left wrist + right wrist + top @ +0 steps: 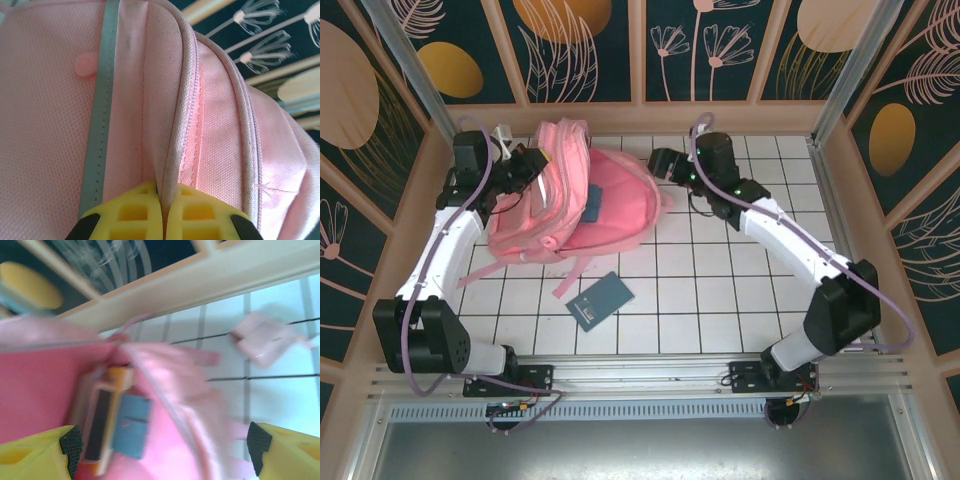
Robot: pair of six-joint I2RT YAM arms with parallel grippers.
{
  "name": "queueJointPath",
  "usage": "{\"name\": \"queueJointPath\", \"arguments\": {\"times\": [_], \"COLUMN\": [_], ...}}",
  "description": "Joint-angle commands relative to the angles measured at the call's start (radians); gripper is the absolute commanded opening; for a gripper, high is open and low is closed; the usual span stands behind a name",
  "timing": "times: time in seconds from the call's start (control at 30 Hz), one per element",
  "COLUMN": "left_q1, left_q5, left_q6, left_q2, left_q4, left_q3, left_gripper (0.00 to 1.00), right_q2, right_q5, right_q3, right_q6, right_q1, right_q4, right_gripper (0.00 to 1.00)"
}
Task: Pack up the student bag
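The student bag [535, 215], a big soft pink backpack, lies at the back left of the tiled table with its main compartment gaping toward the right. My left gripper [533, 160] is shut on the bag's zipper edge [172, 165], the fabric pinched between the yellow fingers [135, 212]. My right gripper [660, 163] hovers open at the bag's right rim, with nothing between its fingers [35, 457]. Inside the opening lie a blue flat item [131, 432] and an orange-edged dark box [102, 425]. The blue item [592, 203] lies on the darker pink lining.
A dark blue notebook [600, 300] lies on the tiles in front of the bag, next to a pink strap [570, 277]. A small pink pouch [260, 337] rests on the tiles near the back wall. Wooden walls enclose the table on three sides.
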Motion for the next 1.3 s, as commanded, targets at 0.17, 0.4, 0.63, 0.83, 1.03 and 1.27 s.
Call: {"name": "queueJointPath", "arguments": {"times": [0.17,0.4,0.63,0.83,1.03,1.27], "left_q1": [0.027,0.031,0.031,0.031,0.031,0.031], "left_q5": [-0.176,-0.226,-0.187,-0.157,-0.137,-0.137], "left_q6": [-0.045,-0.035,-0.048,-0.043,-0.049,-0.047], "left_q2": [-0.072,-0.143,-0.148,-0.136,-0.119,-0.11], "left_q4": [0.081,0.123,0.169,0.179,0.192,0.191], "left_q3": [-0.118,-0.231,-0.299,-0.295,-0.29,-0.279], "left_gripper": [0.0,0.0,0.0,0.0,0.0,0.0], "right_q2": [0.369,0.681,0.888,0.996,1.033,1.015], "right_q5": [0.036,0.032,-0.111,-0.2,-0.208,-0.055], "right_q3": [0.323,0.722,0.941,1.026,1.033,0.983], "right_q6": [-0.155,-0.228,-0.313,-0.3,-0.308,-0.402], "right_q1": [-0.112,-0.123,-0.166,-0.167,-0.145,-0.088], "right_q4": [-0.171,-0.315,-0.334,-0.335,-0.325,-0.356], "right_gripper": [0.99,0.99,0.99,0.99,0.99,0.99]}}
